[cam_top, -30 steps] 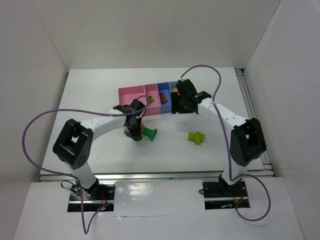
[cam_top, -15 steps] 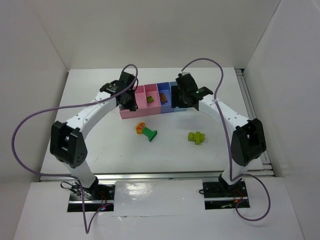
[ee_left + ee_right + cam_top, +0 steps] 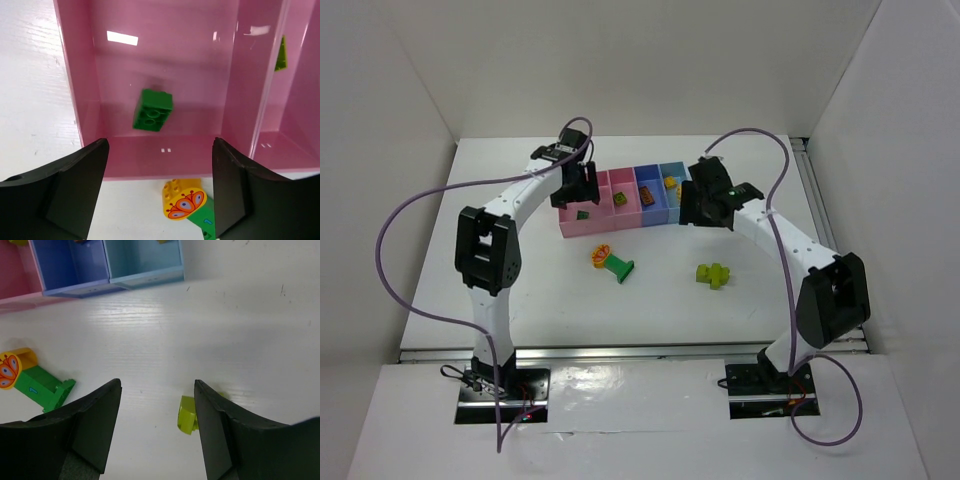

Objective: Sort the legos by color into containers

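The containers are a joined row: wide pink bin [image 3: 572, 226], narrow pink bin [image 3: 623, 213], blue-purple bin [image 3: 649, 212] and light blue bin [image 3: 670, 203]. My left gripper [image 3: 580, 190] hangs open over the wide pink bin [image 3: 165, 75], and a dark green lego [image 3: 153, 110] lies loose on that bin's floor. My right gripper [image 3: 704, 208] stands open and holds nothing, just right of the light blue bin. A lime green lego [image 3: 187, 415] lies on the table below it, close to the right finger. A yellow flower brick [image 3: 184, 199] joined to a dark green piece [image 3: 619, 265] rests in front of the bins.
A lime lego [image 3: 619, 199] lies in the narrow pink bin, an orange-brown one [image 3: 647, 196] in the blue-purple bin and a yellow one [image 3: 671, 183] in the light blue bin. White walls close in the table on three sides. A metal rail [image 3: 825, 215] runs along the right edge.
My left arm swung from the middle of the table up to the wide pink bin and opened; the dark green lego now lies in it. My right gripper drew back right from the bins.
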